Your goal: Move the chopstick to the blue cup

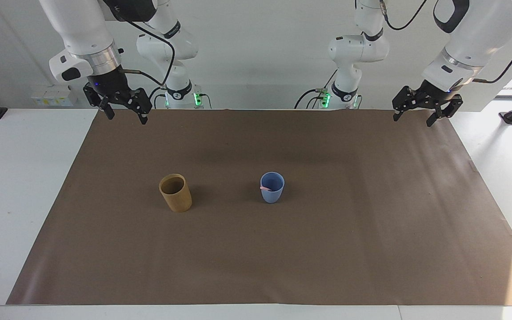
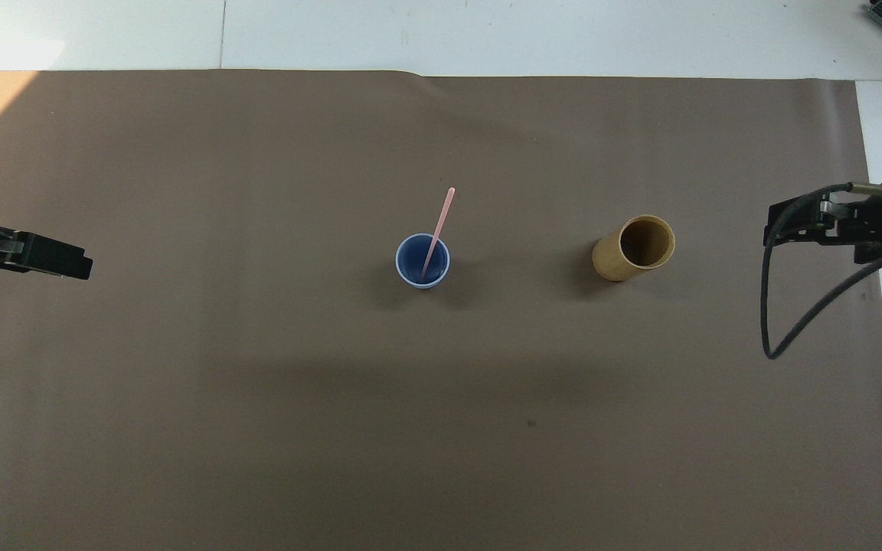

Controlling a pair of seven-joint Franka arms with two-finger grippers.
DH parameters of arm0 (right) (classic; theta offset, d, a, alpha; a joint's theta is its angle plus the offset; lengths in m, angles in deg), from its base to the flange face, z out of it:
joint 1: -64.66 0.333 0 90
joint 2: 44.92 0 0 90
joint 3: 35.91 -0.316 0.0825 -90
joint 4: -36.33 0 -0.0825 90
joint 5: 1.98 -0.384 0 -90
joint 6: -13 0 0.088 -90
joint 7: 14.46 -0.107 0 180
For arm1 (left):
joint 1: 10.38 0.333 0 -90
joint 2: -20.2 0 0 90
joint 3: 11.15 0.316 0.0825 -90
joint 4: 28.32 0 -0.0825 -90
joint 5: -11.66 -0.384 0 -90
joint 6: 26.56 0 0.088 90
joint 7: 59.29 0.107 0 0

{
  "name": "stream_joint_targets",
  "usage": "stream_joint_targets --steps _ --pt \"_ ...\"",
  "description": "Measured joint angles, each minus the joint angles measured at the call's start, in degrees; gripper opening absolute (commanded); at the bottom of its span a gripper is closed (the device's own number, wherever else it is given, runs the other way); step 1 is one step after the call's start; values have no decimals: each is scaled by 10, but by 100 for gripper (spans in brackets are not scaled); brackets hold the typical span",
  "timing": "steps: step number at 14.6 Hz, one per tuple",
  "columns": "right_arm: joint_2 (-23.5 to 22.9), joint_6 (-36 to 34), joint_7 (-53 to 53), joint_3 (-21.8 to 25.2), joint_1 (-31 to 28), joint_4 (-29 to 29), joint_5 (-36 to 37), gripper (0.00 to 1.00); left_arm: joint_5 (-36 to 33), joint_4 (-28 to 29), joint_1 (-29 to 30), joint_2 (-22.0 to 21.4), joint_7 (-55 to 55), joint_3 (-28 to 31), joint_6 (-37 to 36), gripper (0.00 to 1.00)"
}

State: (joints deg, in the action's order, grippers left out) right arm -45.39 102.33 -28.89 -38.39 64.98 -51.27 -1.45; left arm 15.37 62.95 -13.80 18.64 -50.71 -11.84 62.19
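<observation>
The blue cup (image 1: 272, 188) (image 2: 423, 261) stands upright in the middle of the brown mat. The pale-pink chopstick (image 2: 438, 231) (image 1: 265, 188) rests inside it, leaning on the rim with its upper end sticking out away from the robots. My right gripper (image 1: 124, 113) (image 2: 785, 222) hangs open and empty, raised over the mat's side at the right arm's end. My left gripper (image 1: 416, 118) (image 2: 66, 264) hangs open and empty over the mat's side at the left arm's end.
A taller tan-brown cylindrical cup (image 1: 175, 193) (image 2: 635, 247) stands upright beside the blue cup, toward the right arm's end. The brown mat (image 1: 282, 258) covers most of the white table (image 1: 16, 178). A black cable (image 2: 793, 321) loops from the right arm.
</observation>
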Motion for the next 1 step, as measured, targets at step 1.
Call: stream_joint_targets --steps 1 --pt "0 0 0 0 0 0 0 100 0 0 0 0 0 0 0 100"
